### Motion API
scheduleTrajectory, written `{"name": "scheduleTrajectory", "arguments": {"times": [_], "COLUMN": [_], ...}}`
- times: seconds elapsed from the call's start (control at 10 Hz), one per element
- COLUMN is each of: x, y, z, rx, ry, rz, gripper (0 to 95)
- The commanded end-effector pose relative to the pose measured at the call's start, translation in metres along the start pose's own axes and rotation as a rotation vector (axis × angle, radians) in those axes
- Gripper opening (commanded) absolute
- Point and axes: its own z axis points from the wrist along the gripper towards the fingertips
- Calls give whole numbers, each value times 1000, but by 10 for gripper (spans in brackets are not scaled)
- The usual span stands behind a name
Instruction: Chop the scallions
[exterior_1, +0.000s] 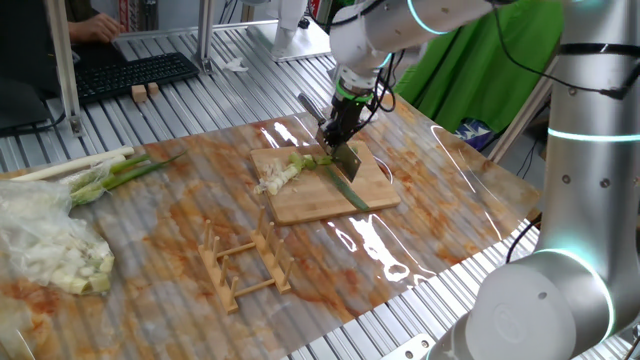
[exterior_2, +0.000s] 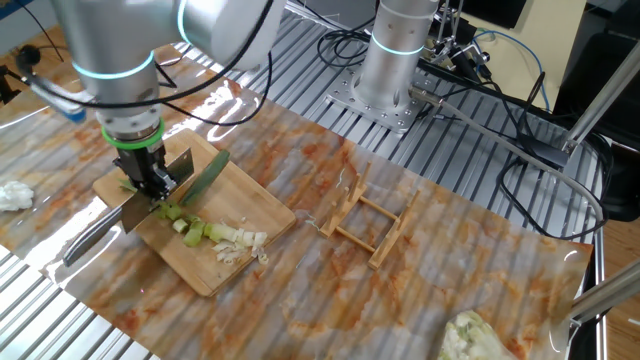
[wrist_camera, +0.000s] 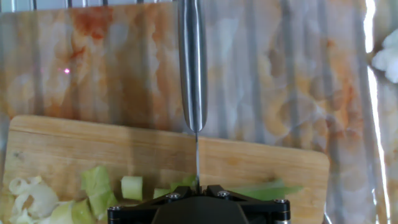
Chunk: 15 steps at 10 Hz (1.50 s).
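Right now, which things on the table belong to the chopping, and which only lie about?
For the job:
- scallion and cut bits
- knife, held in the gripper
- cutting board

Lying about:
- wooden rack
- whole stalks
- plastic heap

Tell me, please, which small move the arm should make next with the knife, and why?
Probably lift the knife a little and shift it along the uncut green stalk. The gripper, jaws shut on the knife, has the blade down at the scallions on the cutting board; cut pieces lie on one side, the long stalk on the other.
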Motion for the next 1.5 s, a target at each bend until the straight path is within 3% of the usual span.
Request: {"name": "scheduleTrajectory", "arguments": {"times": [0.1, 0.2, 1.0, 1.5], "x": [-3, -4, 5, 7], "y": [-3, -7, -16, -23], "z": [-4, -17, -49, -48], "rx": [13, 5, 8, 6], "ry": [66, 83, 83, 73], "rz": [-6, -8, -2, -9], "gripper": [0, 0, 0, 0]}}
